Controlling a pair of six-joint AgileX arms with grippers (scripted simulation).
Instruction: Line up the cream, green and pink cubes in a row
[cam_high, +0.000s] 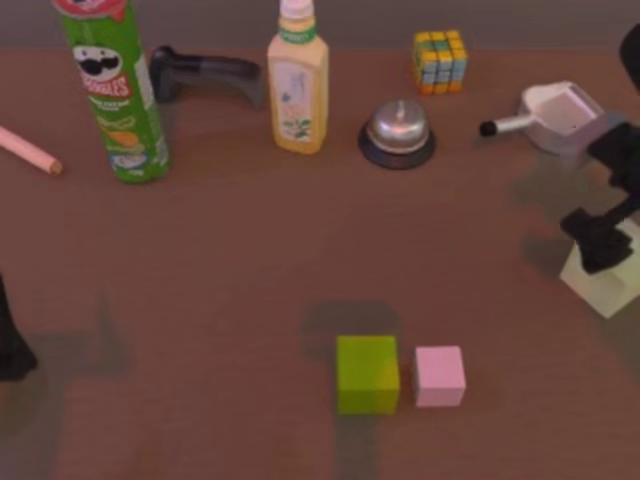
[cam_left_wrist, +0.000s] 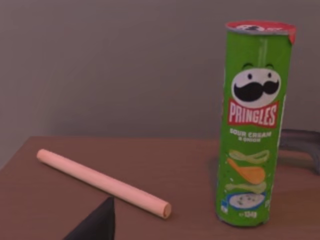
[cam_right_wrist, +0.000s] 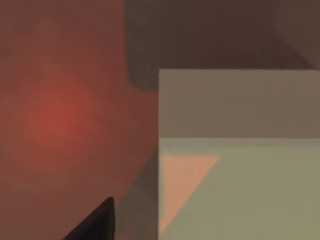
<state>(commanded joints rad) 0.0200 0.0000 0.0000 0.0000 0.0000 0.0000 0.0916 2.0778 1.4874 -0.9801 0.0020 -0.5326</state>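
Right gripper (cam_high: 601, 243) is hanging directly over the cream cube (cam_high: 607, 277) at the table's 3 o'clock edge; whether its fingers are spread or closed on the cube cannot be told from any view. Positioning over the cube suggests a pick is being set up, since the cream cube is lying well apart from the other two.

Green cube (cam_high: 367, 373) and pink cube (cam_high: 439, 375) are sitting side by side near 6 o'clock, just beside each other with a narrow gap, pink at green's 3 o'clock. They are already forming the start of a row, so the cream cube is the remaining piece to bring in.

Left gripper (cam_high: 12, 350) is idling at the 9 o'clock edge, its finger state also unreadable.

Right wrist view is showing the cream cube (cam_right_wrist: 240, 150) close up, with one dark fingertip (cam_right_wrist: 95, 222) beside it, a detail the arm is masking in the top view. Left wrist view is showing a Pringles can (cam_left_wrist: 254, 120) and a pink rod (cam_left_wrist: 102, 182), and none of the cubes.
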